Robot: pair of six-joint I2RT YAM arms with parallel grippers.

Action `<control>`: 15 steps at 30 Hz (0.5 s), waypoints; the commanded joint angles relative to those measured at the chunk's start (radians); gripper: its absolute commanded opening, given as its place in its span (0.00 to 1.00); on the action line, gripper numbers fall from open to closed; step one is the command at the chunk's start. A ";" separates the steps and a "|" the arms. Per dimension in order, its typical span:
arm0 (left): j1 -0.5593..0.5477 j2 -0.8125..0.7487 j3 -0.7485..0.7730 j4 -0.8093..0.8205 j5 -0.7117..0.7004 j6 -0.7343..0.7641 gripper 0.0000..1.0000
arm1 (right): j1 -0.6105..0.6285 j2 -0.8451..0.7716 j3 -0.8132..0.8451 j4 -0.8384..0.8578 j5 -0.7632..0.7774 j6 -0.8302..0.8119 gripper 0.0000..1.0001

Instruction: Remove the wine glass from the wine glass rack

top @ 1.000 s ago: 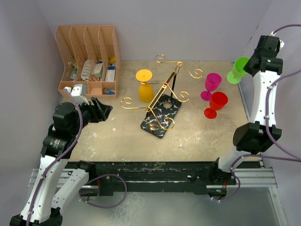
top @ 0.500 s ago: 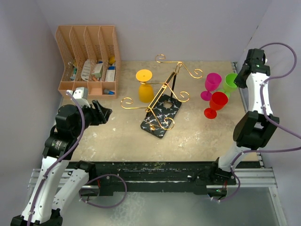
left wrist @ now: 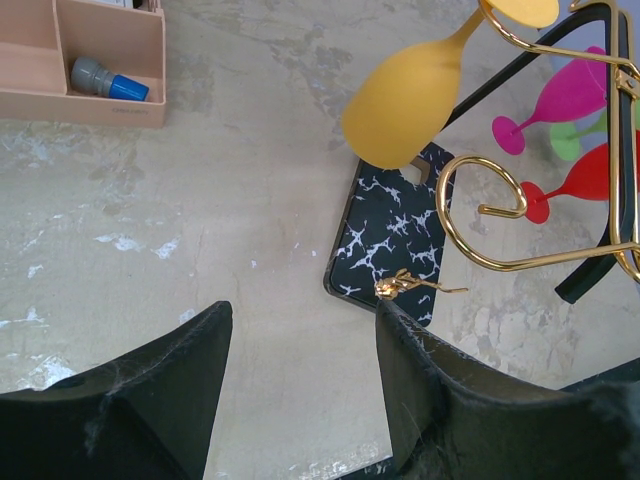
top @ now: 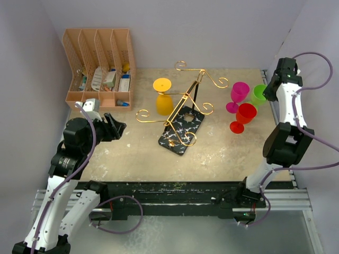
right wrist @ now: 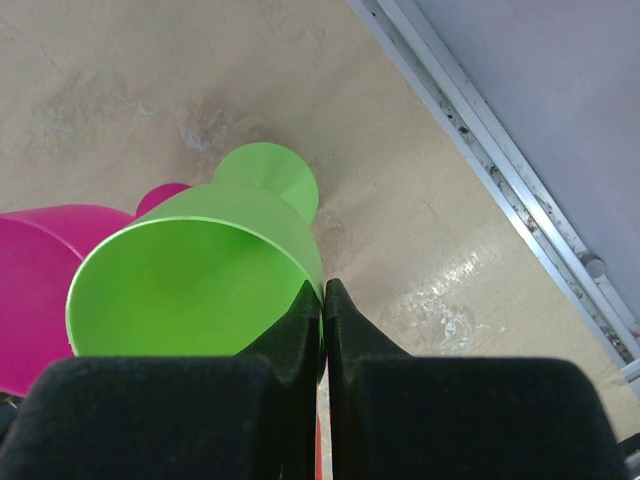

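Right wrist view: the pink glass (right wrist: pixel 40 270) is cut off at the left edge, and I cannot tell whether the green glass (right wrist: pixel 190 290) rests on the table (right wrist: pixel 420 200). The right gripper (right wrist: pixel 322 292) pinches that glass's rim, fingers pressed almost together. The left gripper (left wrist: pixel 300 320) is spread and holds nothing. Ahead and to its right stands the rack (left wrist: pixel 400 240), cropped at the frame edge, with the yellow glass (left wrist: pixel 405 100) hanging bowl-down from it.

The left gripper (left wrist: pixel 302 322) is being held open left of the wine glass rack (top: pixel 181 128); the right gripper (right wrist: pixel 322 292) (opposite side) is being held shut on a green glass (right wrist: pixel 190 270).
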 commanded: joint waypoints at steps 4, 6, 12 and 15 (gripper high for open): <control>0.002 -0.006 0.005 0.033 -0.011 0.015 0.63 | -0.009 0.025 -0.009 0.031 0.010 0.027 0.00; 0.002 -0.008 0.006 0.028 -0.012 0.017 0.63 | -0.009 0.031 -0.009 0.032 0.008 0.027 0.01; 0.001 -0.008 0.006 0.026 -0.015 0.018 0.65 | -0.010 0.031 -0.018 0.033 -0.006 0.034 0.18; 0.001 -0.006 0.006 0.024 -0.020 0.015 0.70 | -0.010 0.016 -0.022 0.035 -0.002 0.044 0.25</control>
